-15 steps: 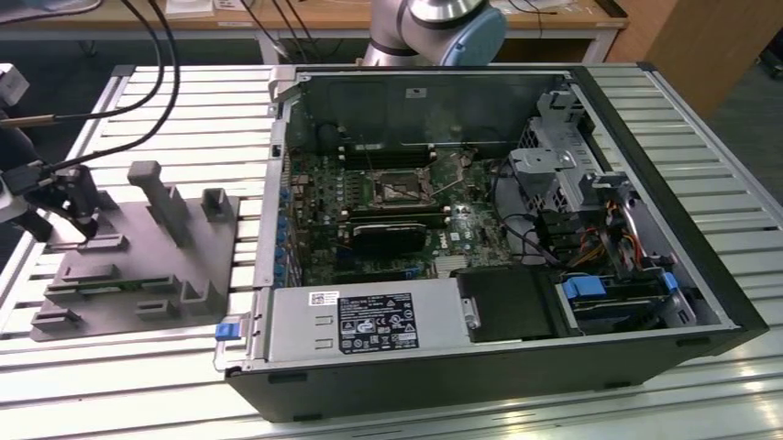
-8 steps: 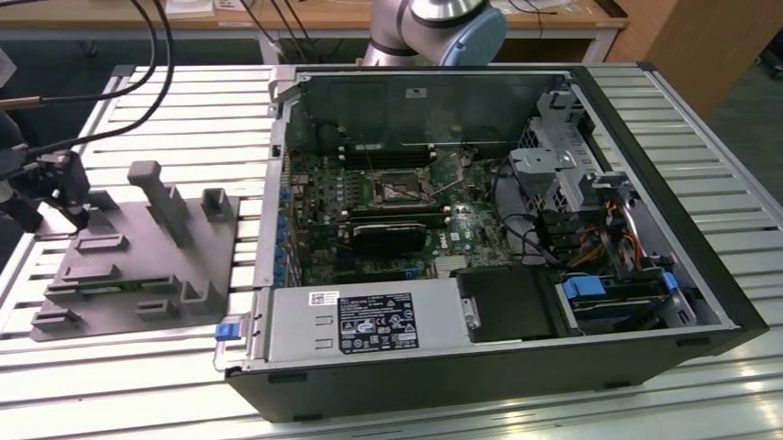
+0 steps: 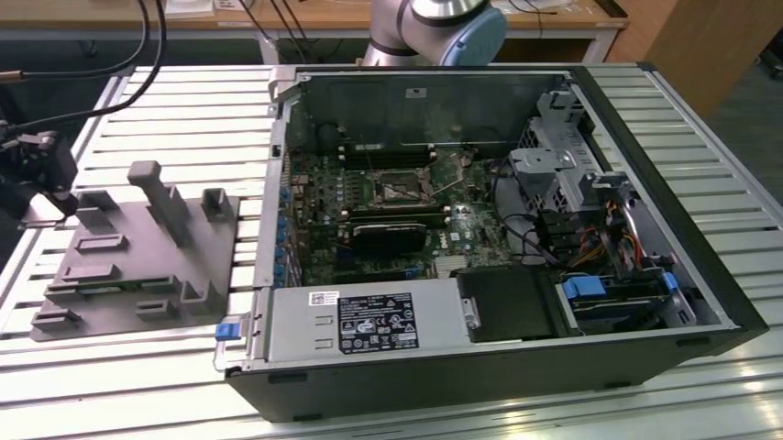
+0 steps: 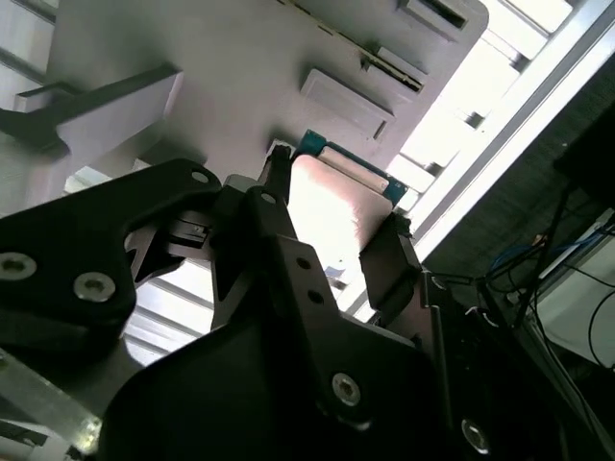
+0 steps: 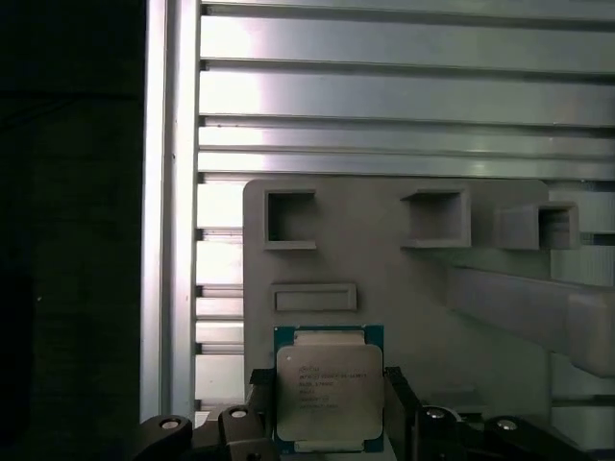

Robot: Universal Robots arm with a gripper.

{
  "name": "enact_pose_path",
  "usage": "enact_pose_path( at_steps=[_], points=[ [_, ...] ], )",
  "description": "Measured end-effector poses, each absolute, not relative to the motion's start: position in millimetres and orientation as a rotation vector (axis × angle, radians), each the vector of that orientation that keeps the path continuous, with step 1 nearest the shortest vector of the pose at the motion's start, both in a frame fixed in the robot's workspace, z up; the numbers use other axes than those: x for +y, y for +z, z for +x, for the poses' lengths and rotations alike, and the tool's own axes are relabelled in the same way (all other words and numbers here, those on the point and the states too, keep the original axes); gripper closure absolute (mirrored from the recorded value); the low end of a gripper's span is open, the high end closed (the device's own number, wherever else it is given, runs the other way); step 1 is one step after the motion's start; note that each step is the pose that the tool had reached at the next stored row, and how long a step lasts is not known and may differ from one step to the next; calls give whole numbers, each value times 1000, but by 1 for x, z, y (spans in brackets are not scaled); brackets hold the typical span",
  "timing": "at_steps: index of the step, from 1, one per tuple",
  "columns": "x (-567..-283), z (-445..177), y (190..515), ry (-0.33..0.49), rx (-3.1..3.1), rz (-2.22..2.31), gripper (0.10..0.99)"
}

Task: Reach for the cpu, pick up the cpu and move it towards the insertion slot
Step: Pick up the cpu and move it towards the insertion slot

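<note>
The cpu (image 5: 329, 389) is a flat square chip with a silver top and a green rim. It sits between my gripper's (image 5: 329, 413) two black fingers (image 5: 261, 389), which press against its two opposite edges. The second wrist view shows the cpu (image 4: 332, 206) bright and glary between the same fingers (image 4: 386, 259). In the exterior view my gripper (image 3: 43, 174) is at the far-left end of the grey plastic tray (image 3: 135, 266). The insertion slot (image 3: 398, 190), a shiny square frame with a dark centre, lies on the motherboard inside the open computer case (image 3: 490, 229), well to the exterior view's right of the gripper.
The grey tray (image 5: 404, 288) has upright posts (image 3: 153, 188) and square pockets (image 5: 288, 219). It rests on a slatted metal table (image 3: 183, 119). Inside the case are cables (image 3: 600, 247), a power supply (image 3: 367, 321) and drive cages (image 3: 551, 174). The arm's base (image 3: 435, 27) stands behind the case.
</note>
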State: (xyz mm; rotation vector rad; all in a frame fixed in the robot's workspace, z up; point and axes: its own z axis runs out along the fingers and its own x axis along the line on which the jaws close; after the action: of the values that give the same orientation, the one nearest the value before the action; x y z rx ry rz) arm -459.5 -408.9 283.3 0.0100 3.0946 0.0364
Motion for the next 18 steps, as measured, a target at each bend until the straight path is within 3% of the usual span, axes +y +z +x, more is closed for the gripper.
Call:
enact_pose_path(
  at_steps=[18],
  points=[
    [-409,-459,326,36,3094,10,549]
  ],
)
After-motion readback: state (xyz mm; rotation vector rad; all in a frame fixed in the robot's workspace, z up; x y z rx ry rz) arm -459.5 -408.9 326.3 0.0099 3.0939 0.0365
